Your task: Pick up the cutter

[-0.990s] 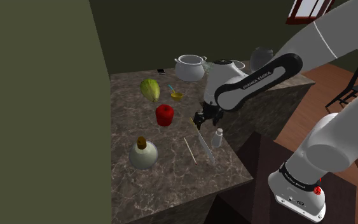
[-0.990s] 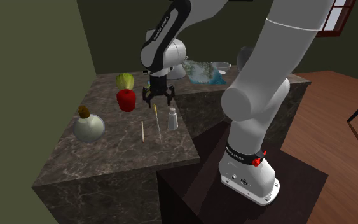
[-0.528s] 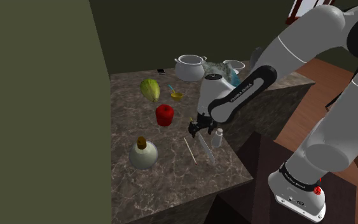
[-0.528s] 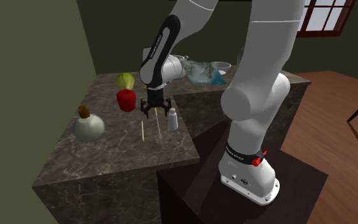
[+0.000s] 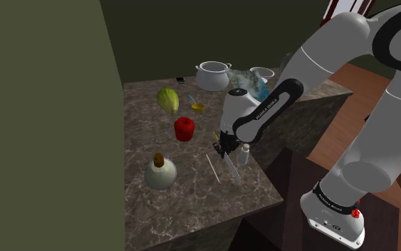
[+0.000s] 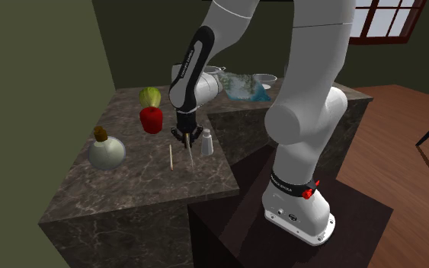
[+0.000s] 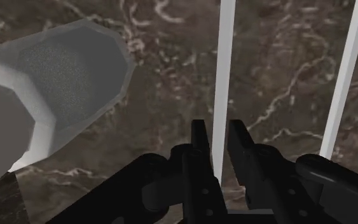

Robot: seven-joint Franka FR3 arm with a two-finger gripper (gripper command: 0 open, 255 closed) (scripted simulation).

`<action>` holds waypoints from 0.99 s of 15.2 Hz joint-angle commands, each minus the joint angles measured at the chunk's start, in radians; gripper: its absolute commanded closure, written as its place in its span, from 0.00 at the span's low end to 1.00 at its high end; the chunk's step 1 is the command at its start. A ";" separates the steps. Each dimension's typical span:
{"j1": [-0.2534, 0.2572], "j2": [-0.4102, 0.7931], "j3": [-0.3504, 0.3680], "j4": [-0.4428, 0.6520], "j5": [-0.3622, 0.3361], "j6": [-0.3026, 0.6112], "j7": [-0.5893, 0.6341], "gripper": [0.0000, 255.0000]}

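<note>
Thin pale flat cutter point(image 7: 222, 63) on dark marble counter point(image 7: 171, 95), long axis straight fwd from black gripper point(image 7: 219, 124), fingers narrow, astride it, not yet closed on it.

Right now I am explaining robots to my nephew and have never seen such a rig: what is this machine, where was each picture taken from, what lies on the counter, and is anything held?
It is one white robot arm ending in a black gripper. One camera looks down from beside the stand, another from a different side, the third rides on the hand. On the dark counter are a red pepper, a green vegetable, a corked flask, a shaker, a thin stick and the cutter. The fingers are around but not yet gripping the cutter, which lies on the counter.
</note>
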 commanded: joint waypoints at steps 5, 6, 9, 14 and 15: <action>0.000 0.001 0.000 0.000 0.000 0.001 0.001 1.00; 0.000 0.001 0.000 0.000 0.000 0.001 0.001 1.00; -0.002 -0.029 0.005 -0.002 0.017 -0.026 -0.012 1.00; -0.004 -0.105 0.012 0.001 0.056 -0.102 -0.039 1.00; -0.003 -0.119 0.013 0.003 0.062 -0.118 -0.043 1.00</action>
